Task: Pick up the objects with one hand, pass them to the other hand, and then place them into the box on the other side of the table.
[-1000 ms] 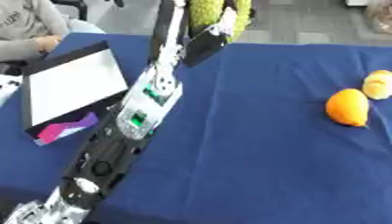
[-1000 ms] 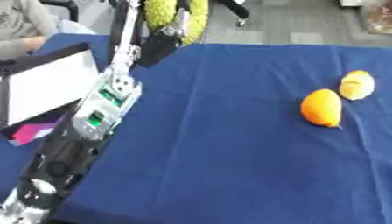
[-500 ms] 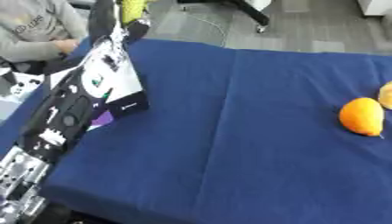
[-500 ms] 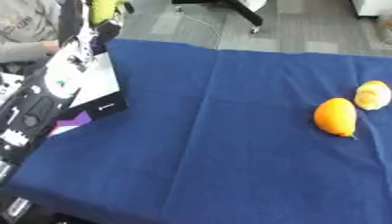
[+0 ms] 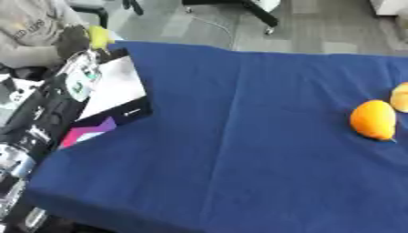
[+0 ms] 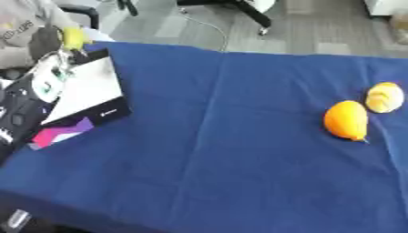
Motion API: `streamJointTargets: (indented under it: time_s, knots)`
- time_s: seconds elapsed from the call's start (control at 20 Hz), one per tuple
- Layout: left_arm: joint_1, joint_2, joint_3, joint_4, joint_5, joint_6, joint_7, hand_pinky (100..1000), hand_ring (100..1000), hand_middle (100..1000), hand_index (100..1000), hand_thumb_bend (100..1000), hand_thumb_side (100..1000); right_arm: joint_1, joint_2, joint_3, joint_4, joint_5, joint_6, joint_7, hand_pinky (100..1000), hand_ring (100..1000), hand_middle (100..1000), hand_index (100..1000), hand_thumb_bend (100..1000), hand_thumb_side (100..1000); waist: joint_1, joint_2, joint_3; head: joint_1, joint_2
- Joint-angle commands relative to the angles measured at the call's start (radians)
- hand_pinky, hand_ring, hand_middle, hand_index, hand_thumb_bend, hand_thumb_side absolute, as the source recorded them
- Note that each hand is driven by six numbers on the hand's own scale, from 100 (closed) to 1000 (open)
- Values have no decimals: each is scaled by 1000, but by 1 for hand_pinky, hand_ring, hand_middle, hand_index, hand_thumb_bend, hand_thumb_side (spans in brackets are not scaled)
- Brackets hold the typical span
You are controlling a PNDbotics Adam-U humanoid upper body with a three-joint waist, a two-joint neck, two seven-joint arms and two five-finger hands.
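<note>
The left hand is curled round a yellow-green fruit, which pokes out at the hand's right side, up at the far left corner of the table. Hand and fruit hang over the far end of the box, a shallow one with a pale inside and a black rim, sitting on the left edge of the blue cloth. The arm runs back along the box's left side toward the near corner.

The step in hand looks like the drop into the box. To do it well, I'd bring the hand a little nearer over the pale middle, lower it until the fruit is just above the floor, then let the fingers go, so it doesn't roll off the far rim.

An orange and a paler fruit wait close together, well apart on the right. The right hand is not to be seen.
</note>
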Motion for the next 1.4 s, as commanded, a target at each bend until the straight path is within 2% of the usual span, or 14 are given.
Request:
streamJointTargets:
  time_s: [0.05,0.1,0.15,0.25,0.3,0.35,0.5,0.7,0.85,1.05,1.15,1.4]
  knots:
    - [-13,48,4,83,-53,-9,-86,307,226,179,473,106,100,-11,-14,-4,-21,1,2,2,778,692,610,818,100,601,12,-28,-1,1,-2]
    - [-12,47,3,103,-66,-15,-125,326,242,194,487,201,100,-11,-15,-4,-21,2,2,2,778,692,610,818,100,601,12,-29,-1,2,-2]
    - [-11,46,1,118,-78,-24,-169,382,290,240,528,196,100,-11,-15,-4,-21,2,2,2,778,692,610,818,100,600,12,-29,-1,2,-2]
    - [-12,47,-2,137,-99,-45,-282,561,455,421,672,319,100,-10,-15,-4,-21,3,3,3,778,692,610,818,100,600,13,-31,0,2,-2]
    - [-13,49,-2,138,-112,-56,-339,627,519,498,727,389,158,-10,-15,-4,-21,3,3,4,778,692,609,818,100,599,13,-31,1,1,-2]
    - [-15,51,1,133,-126,-66,-387,689,598,590,789,493,303,-10,-15,-4,-21,3,3,4,778,692,610,818,100,599,13,-32,1,0,-2]
    - [-18,58,22,81,-165,-84,-464,747,698,700,853,615,490,-8,-15,-4,-21,4,4,5,777,691,609,818,100,599,13,-33,4,-2,-2]
    - [-14,63,53,-6,-159,-94,-472,771,745,757,899,722,623,-6,-14,-6,-21,5,5,4,776,690,608,818,100,600,15,-32,7,-3,-2]
    - [-8,64,66,-85,-150,-102,-432,789,768,783,908,851,684,-5,-12,-6,-21,5,7,4,776,690,607,817,100,602,17,-31,9,-5,-2]
    - [-3,67,87,-238,-149,-119,-372,782,757,780,911,870,688,-3,-11,-9,-21,5,8,2,775,688,605,816,100,603,18,-30,12,-16,-2]
    - [-1,61,100,-336,-155,-117,-324,780,752,777,909,880,660,0,-11,-11,-21,6,12,0,775,688,604,816,100,603,18,-31,17,-28,-2]
    - [6,41,105,-617,-193,-137,-244,782,750,774,907,893,572,9,-12,-19,-21,11,22,-5,774,687,603,818,100,603,12,-33,26,-104,-2]
